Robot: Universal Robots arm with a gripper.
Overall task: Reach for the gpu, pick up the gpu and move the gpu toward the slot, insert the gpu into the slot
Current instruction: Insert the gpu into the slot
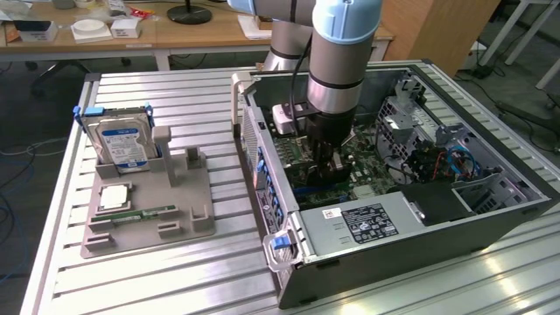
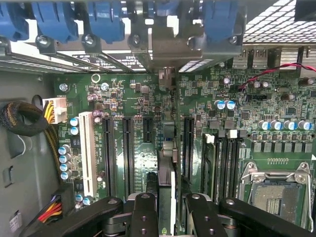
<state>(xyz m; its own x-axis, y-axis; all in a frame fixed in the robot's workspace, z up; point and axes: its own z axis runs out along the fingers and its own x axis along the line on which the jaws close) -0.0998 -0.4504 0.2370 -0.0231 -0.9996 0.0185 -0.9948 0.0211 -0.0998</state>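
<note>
pincer: my pincer [image 2: 173, 200] is down inside the case [image 1: 420, 223] and closed on the gpu [image 2: 167, 185]. There's a black finger [image 2: 145, 212] on each face of the card, so yeah, it's gripped.
gpu: from the wrist I see it edge-on, standing upright over the motherboard [image 2: 148, 98] and running parallel to the long connectors. In the exterior view it's just a dark lump under my wrist, low in the case.
slot: I take it to be the bluish strip [image 2: 168, 148] dead in line with the card's edge, poking out past it. The rest is hidden under the card. Can't tell if the edge is seated or just above it.
neighbours: two long black connectors [image 2: 117, 153] and a white one [image 2: 88, 153] sit on one side of the card. Another black one [image 2: 188, 148] is just beside it on the other side, with the silver socket [image 2: 276, 190] further out that way.
case: lying on its side, open face up, on the slatted metal surface [image 1: 175, 275]. The psu [image 1: 368, 223] with its black label sits at the near end.
tray: a grey tray [image 1: 188, 220] sits on the exterior view's left, well apart from the case. It holds a hard drive [image 1: 122, 144] upright, plus a cpu [image 1: 114, 197] and a memory stick [image 1: 144, 214] lying flat.
</note>
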